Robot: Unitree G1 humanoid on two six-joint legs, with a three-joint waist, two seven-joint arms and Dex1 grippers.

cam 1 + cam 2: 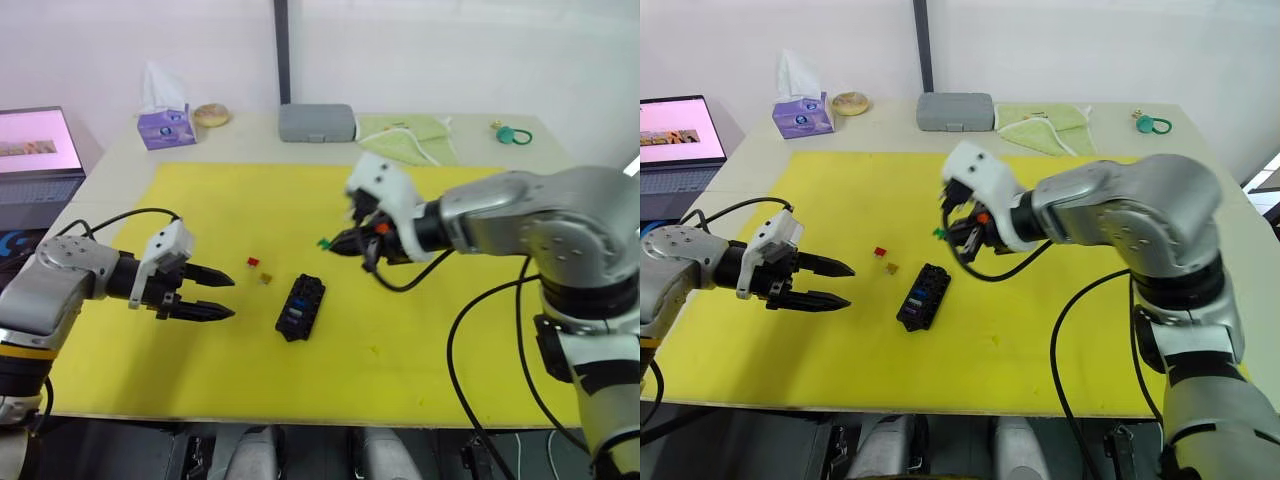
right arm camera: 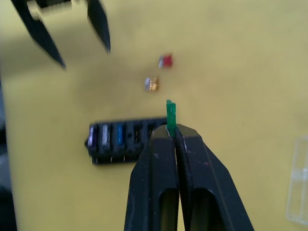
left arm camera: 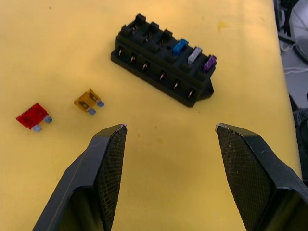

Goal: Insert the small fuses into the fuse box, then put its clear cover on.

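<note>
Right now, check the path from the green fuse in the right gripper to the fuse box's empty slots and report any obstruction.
Nothing visible blocks it. The right gripper holds the green fuse above the mat, the fuse box lies open-topped, and the red fuse and orange fuse lie off to the side.

The left gripper (image 1: 222, 294) is held low over the mat at the robot's left, forearm roughly level, its two black fingers (image 3: 108, 159) spread wide apart with nothing between them. The right arm is bent across the front, forearm pointing toward the robot's left, wrist raised above the mat. The right gripper (image 2: 172, 130) has its fingers pressed together, pinching a green fuse (image 2: 171, 113) at the tips.
</note>
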